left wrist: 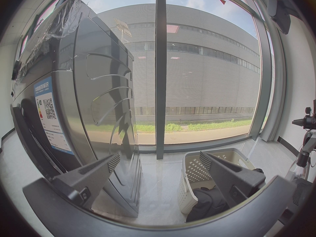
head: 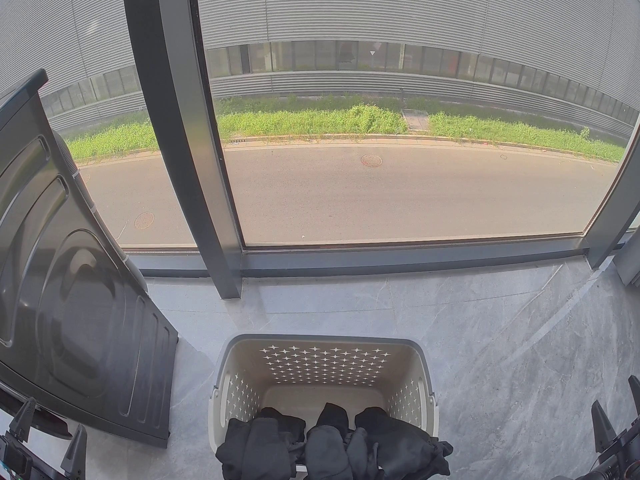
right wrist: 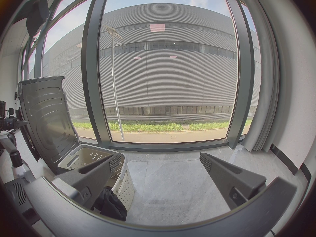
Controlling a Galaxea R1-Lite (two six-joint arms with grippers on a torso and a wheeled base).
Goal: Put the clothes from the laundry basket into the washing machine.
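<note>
Fingers first, from the head view: the left fingers (head: 75, 449) stand spread low on the left, just beside the one washing machine (head: 67, 301). The right fingers (head: 602, 428) stand spread low on the right, and both pairs hold nothing. Between them, apart from both, one laundry basket (head: 323, 339) sits on the floor (head: 507, 341). One heap of black clothes (head: 333, 445) is piled at its near end; how many pieces, I cannot tell.

From the left wrist view, the left fingers (left wrist: 95, 175) gape wide. The washing machine (left wrist: 98, 92) rises beyond one finger, the laundry basket (left wrist: 186, 185) and clothes (left wrist: 207, 203) beyond the other.

From the right wrist view, the right fingers (right wrist: 230, 178) are wide apart above the floor. The laundry basket (right wrist: 126, 185) with its clothes (right wrist: 110, 204) lies behind one finger, toward the washing machine (right wrist: 49, 122).
</note>
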